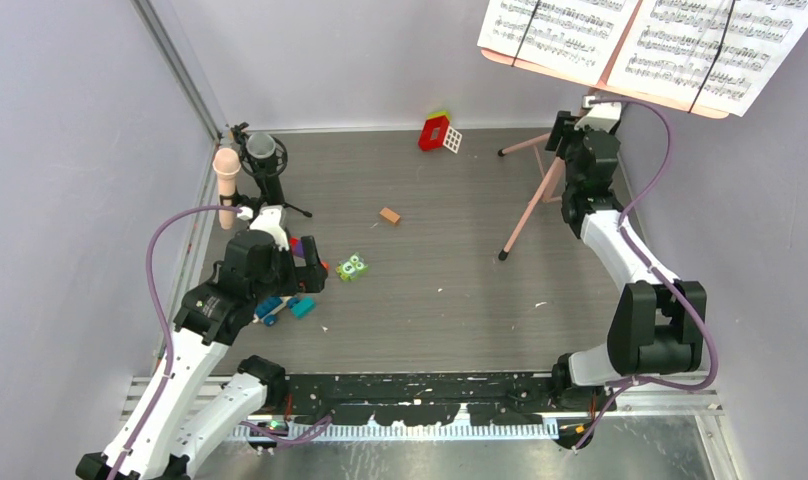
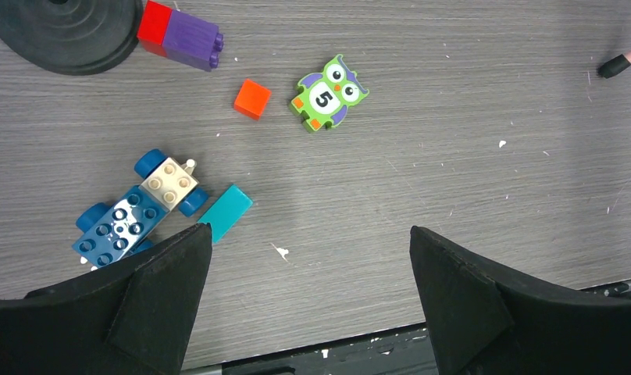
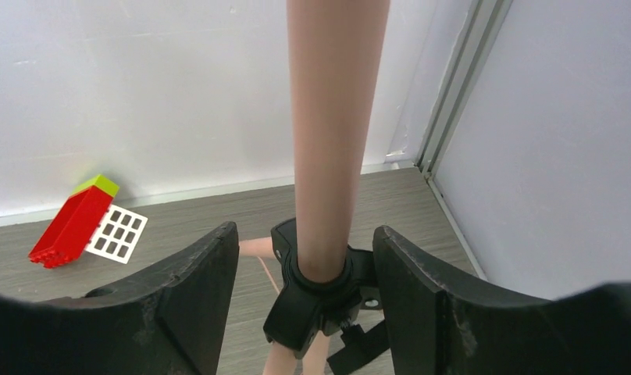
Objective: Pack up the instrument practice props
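Observation:
The pink tripod music stand stands at the back right. Its desk holds white sheet-music pages under two black bands. My right gripper is open around the stand's pink pole, just above the black tripod hub. A gap shows on each side of the pole, between it and the fingers. The beige-pink microphone stands upright at the back left on its black stand, whose round base shows in the left wrist view. My left gripper is open and empty, well above the table.
Toy blocks lie around my left gripper: a blue wheeled car, a teal tile, a red-purple block, an orange cube and a green owl. A red block with a white window lies by the back wall.

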